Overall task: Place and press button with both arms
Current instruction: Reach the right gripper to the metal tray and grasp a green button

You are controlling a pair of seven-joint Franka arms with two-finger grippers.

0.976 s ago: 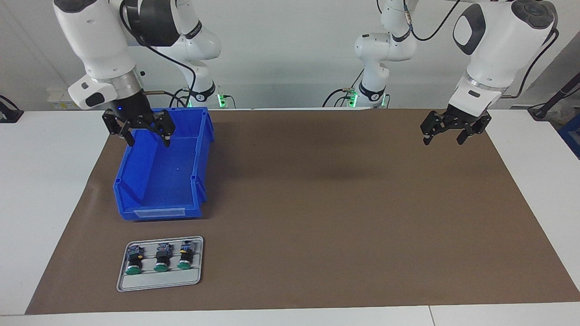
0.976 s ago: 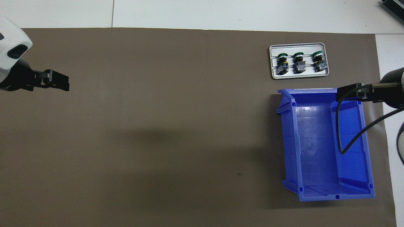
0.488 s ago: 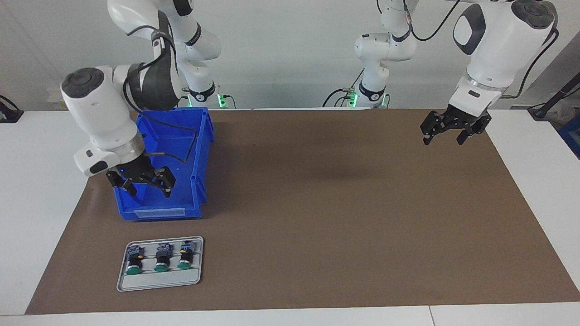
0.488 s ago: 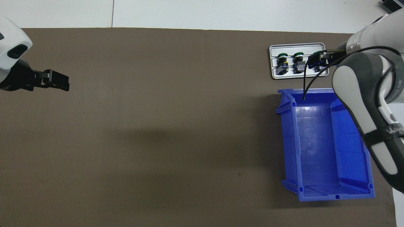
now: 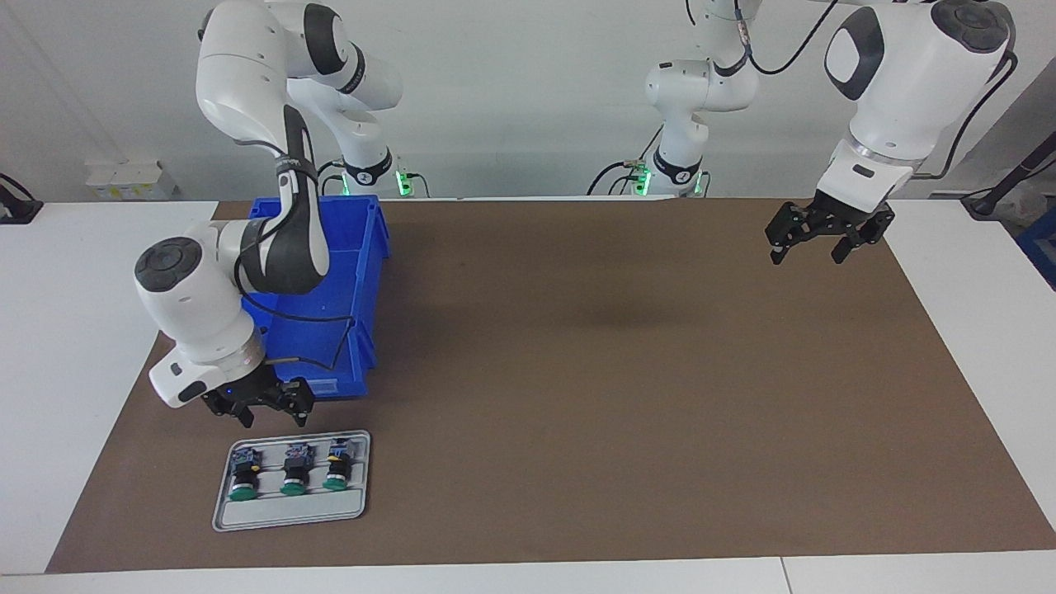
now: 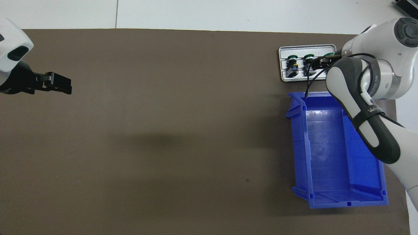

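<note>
The right gripper hung low over the grey tray. Its jaws were spread and held nothing. The left gripper waited in the air over the bare mat near the left arm's end of the counter, jaws spread too.

Three green-capped buttons lay side by side in the tray. In the facing view the middle button sat at about 5 o'clock from the right gripper, just below it.

To do this step well, I think the right gripper should line its jaws up across one button's black body, come straight down, and not bump the buttons beside it.

A brown mat covered most of the white counter. A plain pale wall stood at 12 o'clock.
</note>
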